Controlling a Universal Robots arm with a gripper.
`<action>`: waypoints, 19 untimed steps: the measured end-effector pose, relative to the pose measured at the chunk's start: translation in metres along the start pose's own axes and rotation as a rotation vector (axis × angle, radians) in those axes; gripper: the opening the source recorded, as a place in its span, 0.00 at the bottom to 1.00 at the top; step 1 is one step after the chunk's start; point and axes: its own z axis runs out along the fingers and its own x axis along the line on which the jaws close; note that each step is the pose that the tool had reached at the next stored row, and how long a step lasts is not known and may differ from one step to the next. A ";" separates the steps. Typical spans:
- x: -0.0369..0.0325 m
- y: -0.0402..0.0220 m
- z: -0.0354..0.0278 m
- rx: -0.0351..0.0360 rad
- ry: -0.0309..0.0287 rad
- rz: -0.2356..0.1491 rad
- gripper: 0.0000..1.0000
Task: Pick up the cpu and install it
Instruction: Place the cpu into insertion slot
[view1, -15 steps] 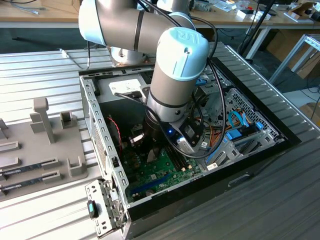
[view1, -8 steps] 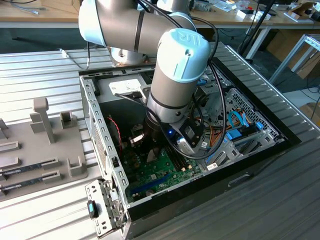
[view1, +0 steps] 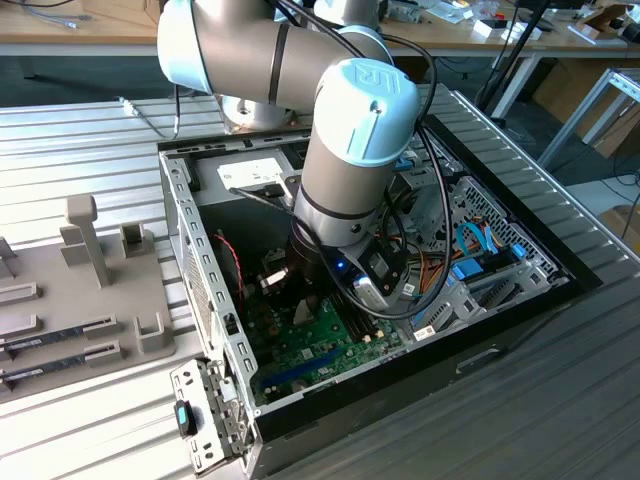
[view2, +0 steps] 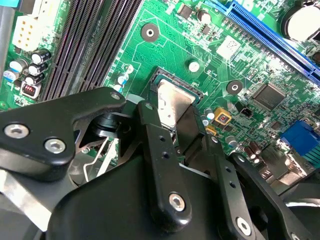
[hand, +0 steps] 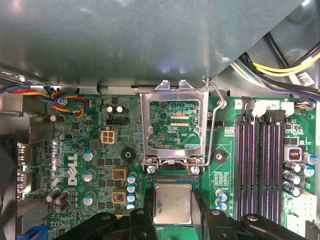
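On the exterior view's left, a grey holder tray (view1: 120, 300) carrying memory sticks (view1: 60, 336) lay on the ribbed metal counter (view1: 70, 140). To its right stood the open computer case (view1: 195, 260), where the robot arm (view1: 350, 150) reached down over the green motherboard (view1: 320, 345). In both wrist views, the end effector (hand: 173, 200) pinched the cpu (hand: 172, 207) between its two black fingers (hand: 142, 222). The chip was right at the socket, next to the hinged-open metal frame (hand: 172, 92). Whether it was fully seated could not be told. Dark memory slots (hand: 260, 160) ran near the socket.
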 end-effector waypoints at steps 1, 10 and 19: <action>0.0000 0.0000 0.0000 0.0000 0.0000 0.000 0.40; 0.0000 -0.0001 -0.0015 0.0000 0.0002 0.000 0.48; -0.0035 0.0037 -0.0237 0.0074 0.0046 0.000 0.33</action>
